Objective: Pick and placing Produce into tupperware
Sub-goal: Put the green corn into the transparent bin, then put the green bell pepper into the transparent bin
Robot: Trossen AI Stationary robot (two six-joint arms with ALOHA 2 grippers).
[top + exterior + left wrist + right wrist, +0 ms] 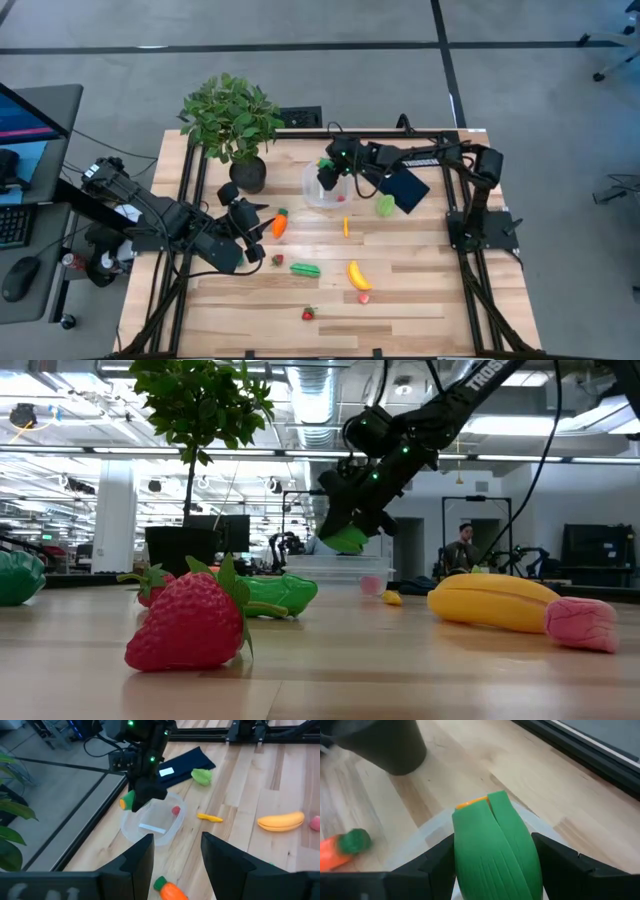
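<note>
The clear round tupperware point(325, 192) point(150, 820) sits mid-table with a tiny red strawberry point(176, 810) inside. My right gripper point(328, 174) point(348, 538) hovers just over its rim, shut on a green produce piece point(495, 845) with an orange end. My left gripper point(258, 228) point(177, 852) is open, a little to the left of the orange carrot point(280, 223) point(170, 891) lying on the table. On the wood also lie a banana point(358, 275), a dark green piece point(305, 269), a light green piece point(385, 205), a small yellow piece point(346, 227) and strawberries point(309, 314). My right gripper pinches the green piece between its two fingers point(437, 857), one on each long side point(465, 845), the fingers lying along it. Its orange-tipped end point(472, 802) sticks out past the fingertips. The piece is lifted clear, tilted down over the tupperware's rim point(425, 827).
A leafy plant in a dark pot point(248, 174) stands left of the tupperware, near the far edge. A flat black rectangle point(405, 188) with a white label lies to its right. A pink piece point(364, 297) lies by the banana. Bare wood runs along the near edge.
</note>
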